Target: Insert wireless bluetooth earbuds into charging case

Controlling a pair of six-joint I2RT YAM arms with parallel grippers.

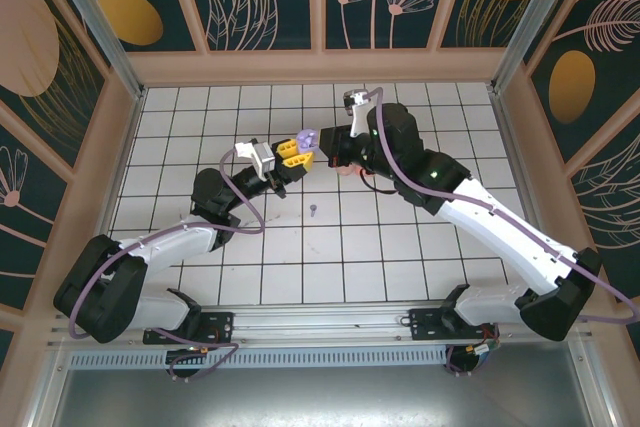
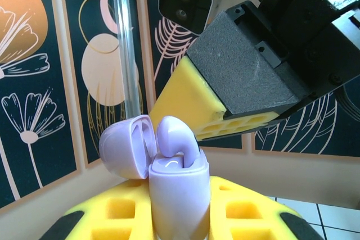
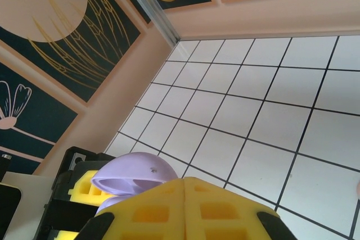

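Note:
My left gripper (image 1: 292, 150) is shut on the lilac charging case (image 2: 179, 195), held upright between its yellow pads above the tiled floor. The case's lid (image 2: 126, 150) is hinged open to the left. One lilac earbud (image 2: 174, 136) sits in the case with its round head sticking out of the top. My right gripper (image 3: 184, 186) is shut, pads pressed together with nothing between them, its tip just above and behind that bud (image 2: 191, 111). I cannot tell whether it touches the bud. A second lilac earbud (image 1: 314, 211) lies loose on the floor in front of the grippers.
The white tiled floor (image 1: 400, 247) is walled by peach-framed patterned panels (image 1: 310, 62). Both arms meet mid-floor, the right arm (image 1: 470, 197) reaching in from the right. A small pinkish item (image 1: 347, 171) lies under the right wrist.

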